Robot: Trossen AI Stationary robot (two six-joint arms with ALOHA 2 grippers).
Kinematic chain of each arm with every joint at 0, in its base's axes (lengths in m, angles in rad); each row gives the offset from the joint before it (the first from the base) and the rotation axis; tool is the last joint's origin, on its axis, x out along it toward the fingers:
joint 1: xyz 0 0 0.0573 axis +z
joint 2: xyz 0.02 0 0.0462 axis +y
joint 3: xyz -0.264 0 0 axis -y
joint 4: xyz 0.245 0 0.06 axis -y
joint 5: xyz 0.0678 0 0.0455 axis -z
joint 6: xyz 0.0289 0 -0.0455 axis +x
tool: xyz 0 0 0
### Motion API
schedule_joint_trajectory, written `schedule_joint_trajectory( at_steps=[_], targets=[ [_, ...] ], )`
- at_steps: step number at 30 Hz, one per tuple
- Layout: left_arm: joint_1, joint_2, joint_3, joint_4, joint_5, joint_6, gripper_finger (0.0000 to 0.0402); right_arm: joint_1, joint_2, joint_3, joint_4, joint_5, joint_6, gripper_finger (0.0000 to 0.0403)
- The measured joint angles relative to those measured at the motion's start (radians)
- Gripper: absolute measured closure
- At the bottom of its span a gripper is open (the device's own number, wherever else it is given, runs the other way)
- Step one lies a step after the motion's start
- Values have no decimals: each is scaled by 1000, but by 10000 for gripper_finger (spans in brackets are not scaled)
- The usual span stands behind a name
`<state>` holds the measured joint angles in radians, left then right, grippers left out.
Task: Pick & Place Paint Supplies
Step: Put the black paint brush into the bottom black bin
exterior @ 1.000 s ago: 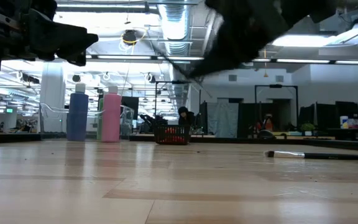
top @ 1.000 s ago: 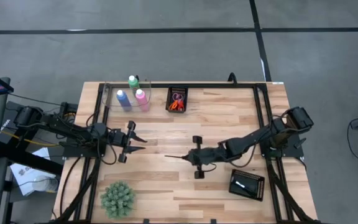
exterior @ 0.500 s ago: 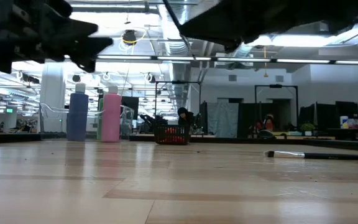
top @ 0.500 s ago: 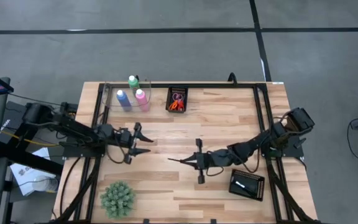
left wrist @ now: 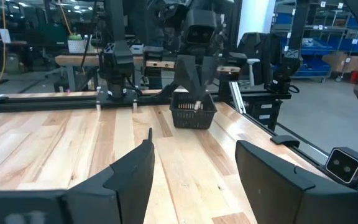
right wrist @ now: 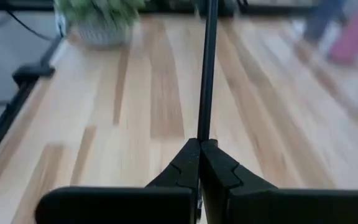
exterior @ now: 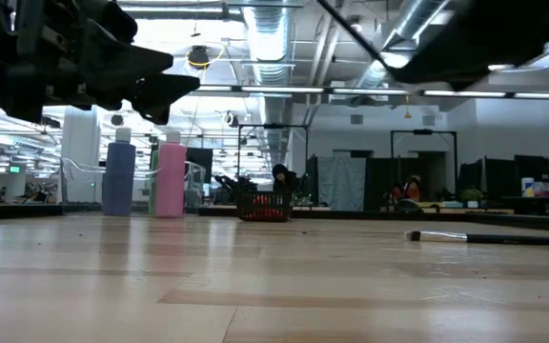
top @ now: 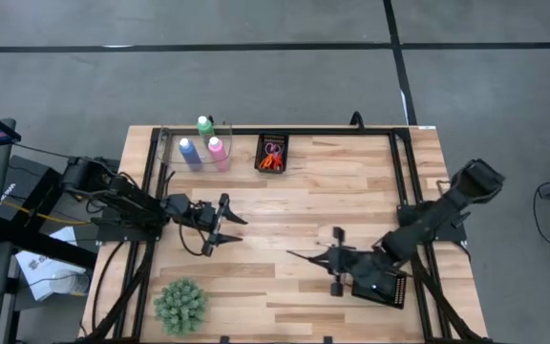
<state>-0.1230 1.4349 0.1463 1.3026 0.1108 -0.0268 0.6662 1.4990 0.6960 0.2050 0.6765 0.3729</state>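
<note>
My right gripper (top: 327, 259) hovers over the near right of the table, shut on a thin dark brush (top: 304, 256), beside a black mesh tray (top: 380, 285). My left gripper (top: 229, 229) stands open over the table's left middle and holds nothing; in its wrist view the fingers (left wrist: 138, 171) frame bare wood. The blue bottle (top: 189, 153), pink bottle (top: 218, 152) and green bottle (top: 204, 124) stand upright at the far left. The scissors (top: 271, 161) lie in a second black tray (top: 273, 141). Another brush (exterior: 489, 238) lies flat on the table. My right gripper pinches the brush's thin handle (right wrist: 204, 134) between its two fingers, at one end of it. The brush runs on straight ahead of the fingertips, in line with them, pointing toward the table's left. It is lifted clear of the table.
A spiky green plant (top: 179, 304) stands at the near left corner. A clear holder (top: 168, 143) surrounds the bottles. Bare wood lies in the table's middle between the two grippers. The near right tray (left wrist: 193, 112) holds something with a white end.
My right gripper has swung with the brush from the table's middle toward the near right, up to the black tray, rolling as it went. My left gripper has gone toward the table's middle and opened wider.
</note>
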Motion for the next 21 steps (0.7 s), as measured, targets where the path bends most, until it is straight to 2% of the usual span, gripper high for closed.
schedule_joint_trajectory(
  at_steps=[6, 12, 16, 21],
  targets=[
    [0, -5, 0, 0, 0, 2, 192, 99, -135, 78, -498, -7, 341, 403],
    [0, -5, 0, -4, -1, 3, 194, 179, -162, 202, -924, -132, 659, 403],
    [0, -5, 0, -8, -1, 3, 194, 242, -136, 282, -1077, -227, 836, 403],
    [0, -5, 0, -16, -1, 4, 197, 332, -68, 330, -1138, -355, 1059, 403]
  ],
)
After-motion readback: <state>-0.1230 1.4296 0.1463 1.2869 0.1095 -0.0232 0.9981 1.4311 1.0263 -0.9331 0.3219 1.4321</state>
